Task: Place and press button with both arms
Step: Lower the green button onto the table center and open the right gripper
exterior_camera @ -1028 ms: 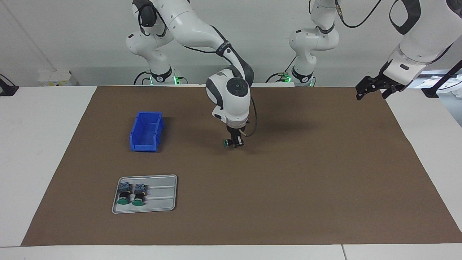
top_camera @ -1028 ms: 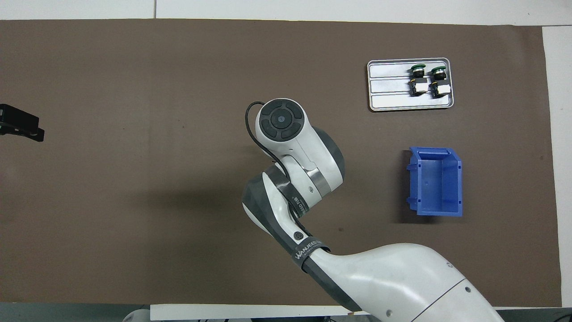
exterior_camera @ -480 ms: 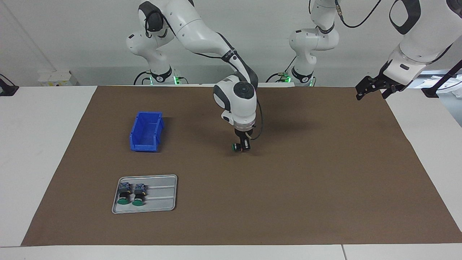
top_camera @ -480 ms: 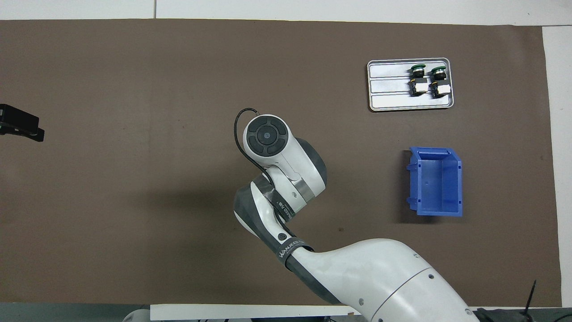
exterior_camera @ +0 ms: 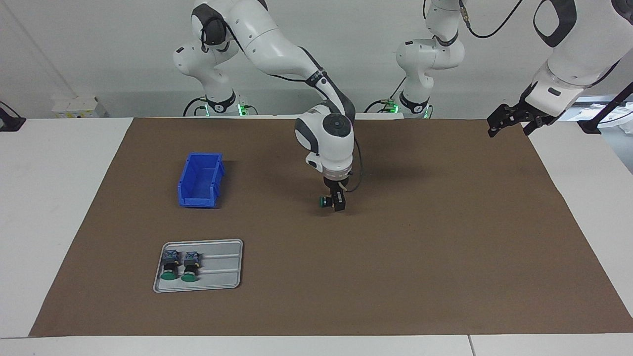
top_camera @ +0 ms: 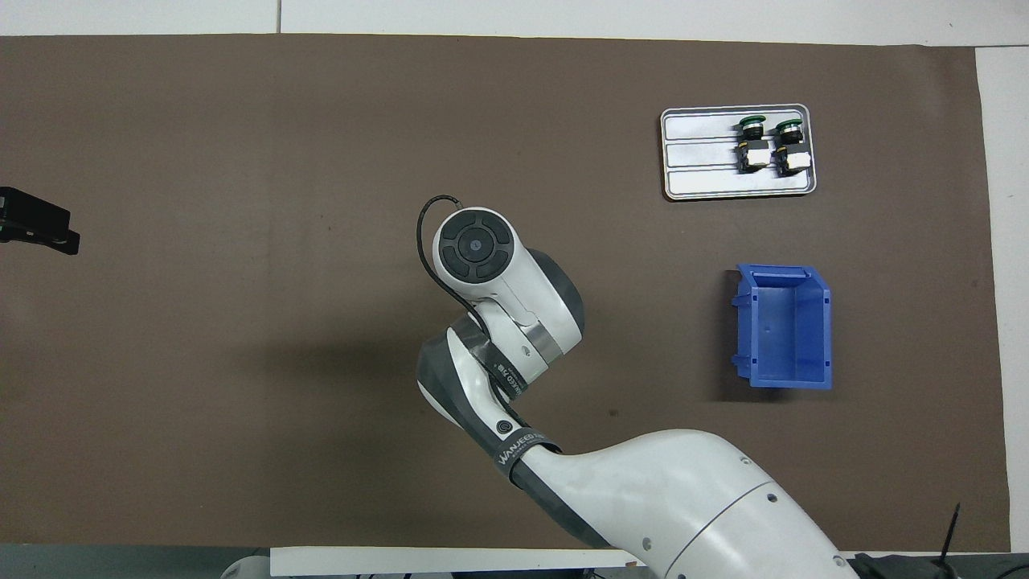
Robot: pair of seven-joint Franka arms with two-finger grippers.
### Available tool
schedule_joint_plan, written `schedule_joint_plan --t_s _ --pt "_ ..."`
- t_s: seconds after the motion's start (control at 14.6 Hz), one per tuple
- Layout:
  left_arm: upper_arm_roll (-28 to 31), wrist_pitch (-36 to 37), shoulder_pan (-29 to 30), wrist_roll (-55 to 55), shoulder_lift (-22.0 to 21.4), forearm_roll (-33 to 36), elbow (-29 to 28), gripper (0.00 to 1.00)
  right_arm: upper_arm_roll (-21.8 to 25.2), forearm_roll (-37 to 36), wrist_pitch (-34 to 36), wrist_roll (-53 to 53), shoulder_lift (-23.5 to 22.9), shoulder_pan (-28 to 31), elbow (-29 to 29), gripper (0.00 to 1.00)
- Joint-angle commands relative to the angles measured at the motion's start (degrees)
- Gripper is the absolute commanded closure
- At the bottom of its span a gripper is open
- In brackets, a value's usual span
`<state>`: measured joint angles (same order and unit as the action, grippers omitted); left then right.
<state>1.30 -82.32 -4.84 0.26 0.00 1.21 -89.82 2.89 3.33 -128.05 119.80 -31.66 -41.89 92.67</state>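
Near the middle of the brown paper mat (exterior_camera: pixel 395 257), the right gripper (exterior_camera: pixel 337 201) is low down, with the small push-button that has a round green cap, black collar and grey-blue block (exterior_camera: pixel 326 200) at its tips. The button lies on its side, cap pointing toward the right arm's end of the table. I cannot tell if the fingers are squeezing it or letting go, or if it sits on the mat. From above, the white arm hides it.

The button looks hard, light and a bit smooth. It likely will not bend or break easily. The blocky base has flat sides, so that seems the best place to hold it. The round cap could roll or slip.

Two more green-capped buttons (top_camera: pixel 769 143) lie side by side in a shiny grey metal tray with ridges (top_camera: pixel 699 153). A bright blue plastic bin with an open top (exterior_camera: pixel 200 179) sits nearer to the robots than the tray.

The left gripper (exterior_camera: pixel 512 121) waits in the air over the mat's edge at the left arm's end, fingers wide apart, holding nothing.
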Motion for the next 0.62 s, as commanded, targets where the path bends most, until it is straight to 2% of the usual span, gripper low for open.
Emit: schedule_joint_plan --t_s 0.0,0.21,0.55 --pt "0.0 -0.4 0.0 -0.1 -0.9 0.5 -1.2 0.00 0.2 -0.3 6.1 -2.1 2.4 1.2 -3.3 0.01" --pt "0.0 -0.3 0.2 -0.3 -0.9 0.5 -1.2 0.00 0.3 -0.2 11.8 -12.0 8.3 5.9 -3.0 0.01" --pt "-0.3 -0.8 -0.1 -1.9 -0.9 0.5 -1.3 0.00 0.4 0.1 19.1 -38.2 15.6 17.5 -2.4 0.01"
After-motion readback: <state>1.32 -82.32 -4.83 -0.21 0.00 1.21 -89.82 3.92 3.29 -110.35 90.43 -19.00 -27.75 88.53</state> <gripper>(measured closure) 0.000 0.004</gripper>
